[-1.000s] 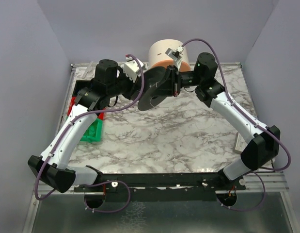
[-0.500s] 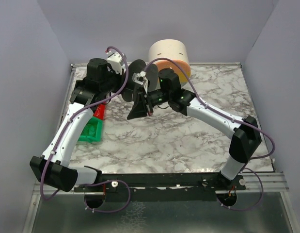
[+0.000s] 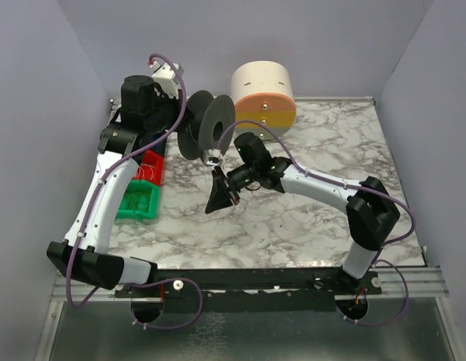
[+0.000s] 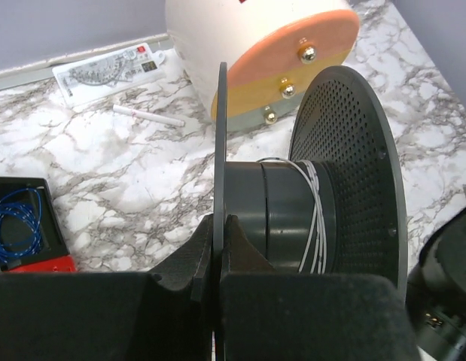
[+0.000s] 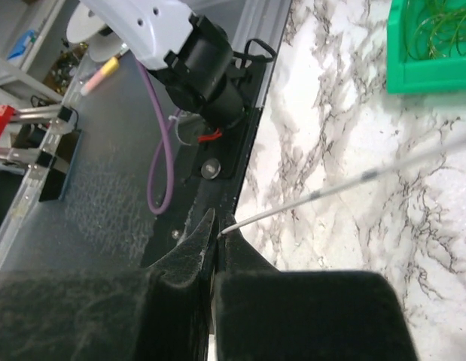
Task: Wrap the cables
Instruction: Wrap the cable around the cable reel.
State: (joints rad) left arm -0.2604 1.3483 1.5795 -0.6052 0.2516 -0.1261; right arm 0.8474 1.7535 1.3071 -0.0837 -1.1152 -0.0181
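The dark grey spool [image 3: 206, 128] hangs above the table's back left, and my left gripper [image 3: 181, 126] is shut on its thin near flange [image 4: 220, 150]. A few turns of pale cable [image 4: 316, 218] lie around the spool's hub. In the left wrist view my left gripper [image 4: 220, 222] pinches that flange edge-on. My right gripper [image 3: 214, 203] hangs lower, in front of the spool, over the marble. In the right wrist view my right gripper [image 5: 217, 226] is shut on the end of a cable strand [image 5: 345, 183] that runs taut up to the right.
A cream and orange cylinder [image 3: 263, 94] stands at the back, just right of the spool. A red bin [image 3: 151, 170] and a green bin [image 3: 138, 201] sit along the left edge. A white stick [image 4: 150, 115] and a printed card [image 4: 105, 66] lie by the back rail.
My right gripper has swung from the spool's right side down and forward to the table's middle left, with the strand in it. My left arm drew the spool back and left.
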